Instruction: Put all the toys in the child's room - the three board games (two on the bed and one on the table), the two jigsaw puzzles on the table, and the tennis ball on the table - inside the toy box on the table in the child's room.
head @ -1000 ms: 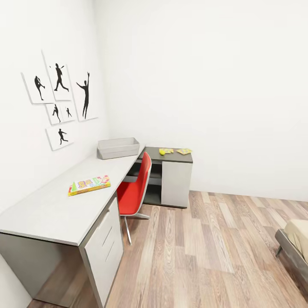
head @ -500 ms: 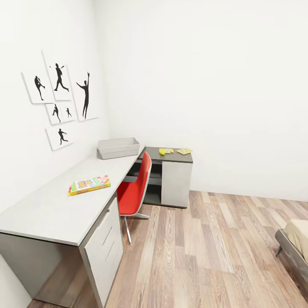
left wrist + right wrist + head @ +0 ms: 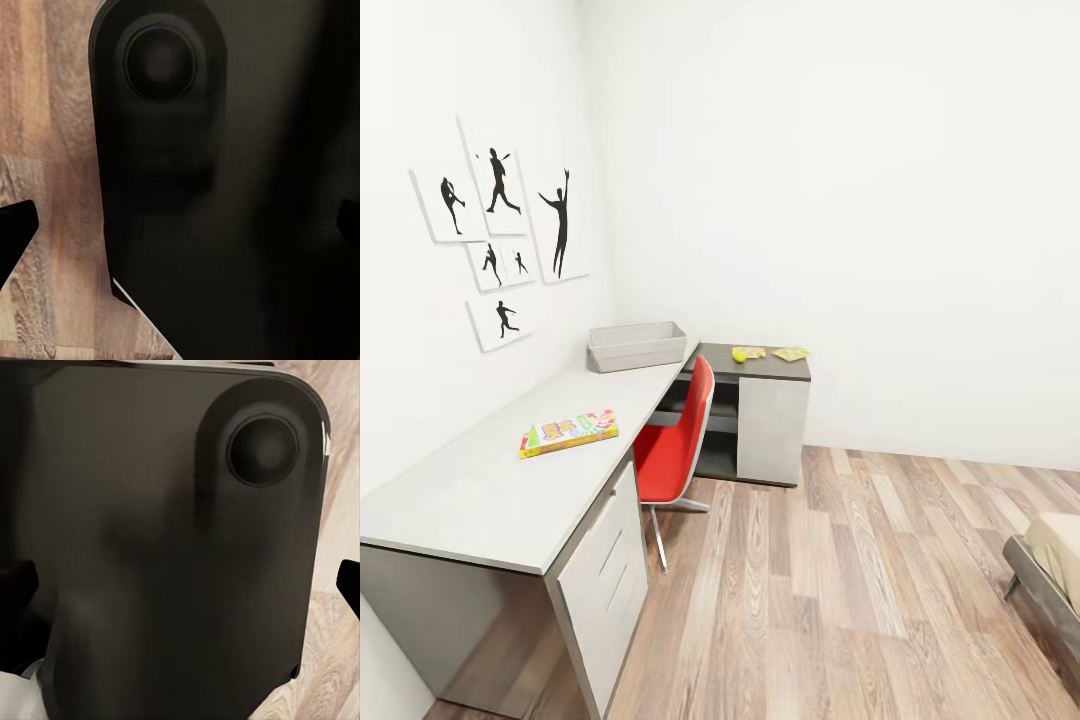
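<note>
Nothing has moved since the earlier frames: your head camera holds the same view of the white-walled room, and every object sits where it was.

Your long L-shaped worktop with the light grey top runs along the wall under the black silhouette athlete pictures. A flat rectangular board game box with a yellow, red and green cover lies flat on it, near the front edge above the white drawers. Further along, by the corner, stands the shallow light grey toy box with outward-sloping sides, upright and open-topped; you cannot see what is inside it from here. On the dark grey corner section the small yellow-green tennis ball rests just beside a thin multicoloured jigsaw puzzle sheet, with a second multicoloured puzzle sheet near it, apart from the first. The red chair stands tucked against the worktop. At the lower right, a corner of the beige-covered bed with its grey frame shows on the wood plank floor.

Both wrist cameras look onto dark, blurred robot bodywork close up, with floor planks at the edges. You cannot tell how far either hand is open, or whether it holds anything.
</note>
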Tool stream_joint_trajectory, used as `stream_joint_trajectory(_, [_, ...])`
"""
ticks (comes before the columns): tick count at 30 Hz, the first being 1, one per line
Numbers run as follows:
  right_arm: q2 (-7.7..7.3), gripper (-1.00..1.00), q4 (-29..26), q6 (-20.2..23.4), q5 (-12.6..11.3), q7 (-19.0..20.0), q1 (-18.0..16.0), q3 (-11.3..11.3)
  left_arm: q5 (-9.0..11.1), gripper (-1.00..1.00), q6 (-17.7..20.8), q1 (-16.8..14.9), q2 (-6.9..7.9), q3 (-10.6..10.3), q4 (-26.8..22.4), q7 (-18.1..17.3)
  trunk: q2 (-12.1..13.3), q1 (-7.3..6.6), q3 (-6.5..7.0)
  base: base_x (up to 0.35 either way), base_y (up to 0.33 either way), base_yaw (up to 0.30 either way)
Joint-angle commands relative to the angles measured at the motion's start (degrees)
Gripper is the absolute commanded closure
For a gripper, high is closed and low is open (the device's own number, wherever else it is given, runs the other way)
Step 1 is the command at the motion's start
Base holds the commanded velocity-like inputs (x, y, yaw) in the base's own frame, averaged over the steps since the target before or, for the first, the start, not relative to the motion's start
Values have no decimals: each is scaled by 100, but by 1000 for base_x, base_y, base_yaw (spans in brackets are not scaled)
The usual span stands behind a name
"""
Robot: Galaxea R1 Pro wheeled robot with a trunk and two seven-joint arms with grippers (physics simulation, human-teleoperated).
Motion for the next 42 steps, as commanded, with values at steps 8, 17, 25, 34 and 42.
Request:
stream_joint_trajectory(8, [-9, -100, 0, -16, 2, 1, -1, 7, -5, -100, 0, -1, 1, -17, -2, -2, -2, 0, -4, 0, 0, 0])
stream_joint_trajectory(17, [-13, -100, 0, -21, 22, 8, -1, 14, -8, -100, -3, -1, 8, -22, -2, -20, -2, 0, -4, 0, 0, -24])
stream_joint_trajectory(25, [-16, -100, 0, -17, 31, 9, -1, 16, -10, -100, -6, -1, 24, -23, -2, -53, 278, -154, 121, 0, 0, -211])
stream_joint_trajectory(34, [-63, -100, 0, -25, 23, 9, -1, 10, -10, -100, -12, -1, 58, -18, -2, -62, 639, -352, 283, 0, 0, -267])
stream_joint_trajectory(42, [-100, -100, 0, -31, 3, 3, -1, 9, -10, -100, -12, -1, 61, -13, -16, -57, 960, -527, 426, 0, 0, -244])
